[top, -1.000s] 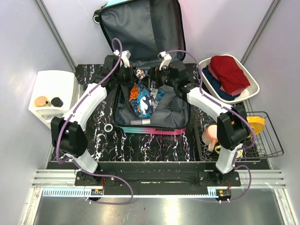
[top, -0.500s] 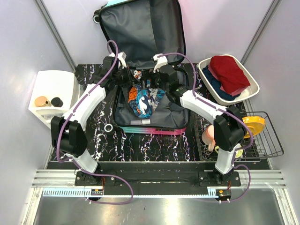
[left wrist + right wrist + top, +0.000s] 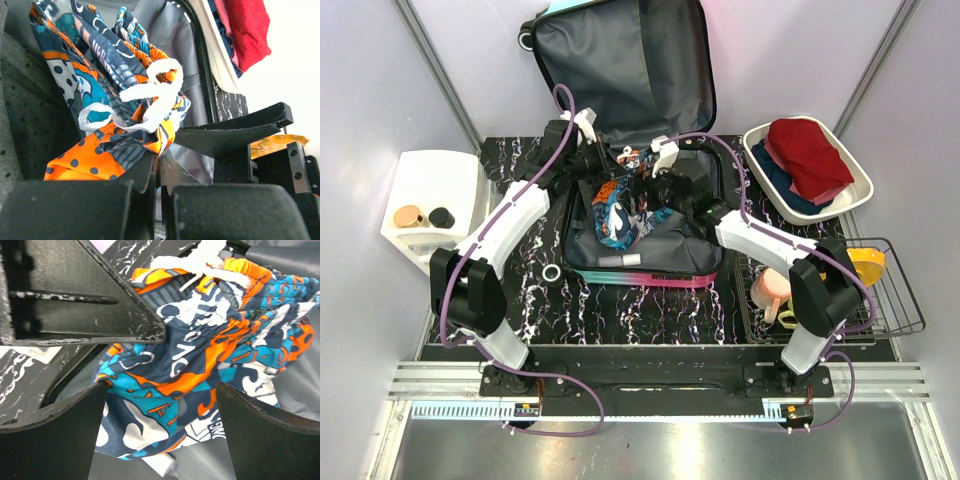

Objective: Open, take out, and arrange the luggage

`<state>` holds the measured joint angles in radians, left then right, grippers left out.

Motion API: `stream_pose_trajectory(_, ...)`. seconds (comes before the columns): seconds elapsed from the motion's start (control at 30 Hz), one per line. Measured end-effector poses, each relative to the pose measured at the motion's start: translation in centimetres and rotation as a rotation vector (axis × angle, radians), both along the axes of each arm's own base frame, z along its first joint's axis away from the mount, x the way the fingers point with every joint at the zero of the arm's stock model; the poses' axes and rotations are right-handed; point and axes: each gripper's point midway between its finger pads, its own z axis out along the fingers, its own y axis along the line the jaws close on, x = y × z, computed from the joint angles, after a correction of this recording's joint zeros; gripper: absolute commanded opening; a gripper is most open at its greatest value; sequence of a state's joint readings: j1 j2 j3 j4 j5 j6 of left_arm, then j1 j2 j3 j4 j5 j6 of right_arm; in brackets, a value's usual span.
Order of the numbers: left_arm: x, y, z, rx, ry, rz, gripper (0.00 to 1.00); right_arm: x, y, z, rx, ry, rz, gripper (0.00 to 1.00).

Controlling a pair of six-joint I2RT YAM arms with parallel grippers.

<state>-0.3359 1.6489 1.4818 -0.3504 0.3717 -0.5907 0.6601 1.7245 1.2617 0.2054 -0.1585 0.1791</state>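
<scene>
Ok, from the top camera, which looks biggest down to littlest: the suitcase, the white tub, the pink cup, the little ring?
1. the suitcase
2. the white tub
3. the pink cup, partly behind the right arm
4. the little ring

Top of luggage [image 3: 620,70] lid, apparently off-frame

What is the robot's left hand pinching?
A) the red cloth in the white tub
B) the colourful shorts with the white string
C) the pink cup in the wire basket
B: the left wrist view shows the left gripper shut on the patterned shorts, which lie in the open luggage.
</scene>
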Motion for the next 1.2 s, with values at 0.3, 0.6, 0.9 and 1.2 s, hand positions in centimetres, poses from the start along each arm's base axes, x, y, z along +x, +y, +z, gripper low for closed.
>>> stream_pose_trajectory(0.3,0.4,-0.6,1.2,-0.073,-0.001,0.020,0.00,-0.1,2.2,2.4,0.118,0.052,-0.033,1.00)
stream_pose_trajectory(0.6,0.0,-0.7,1.9,-0.133,0.014,0.042,0.00,1.0,1.2,1.6,0.105,0.077,-0.174,1.00)
stream_pose_trajectory(0.9,0.1,-0.9,3.4,-0.223,0.030,0.075,0.00,3.7,0.7,-1.0,0.046,0.051,-0.298,0.82)
stream_pose_trajectory(1.2,-0.4,-1.1,3.5,-0.246,0.044,0.076,0.31,3.4,1.4,0.2,-0.035,-0.078,-0.251,0.00)
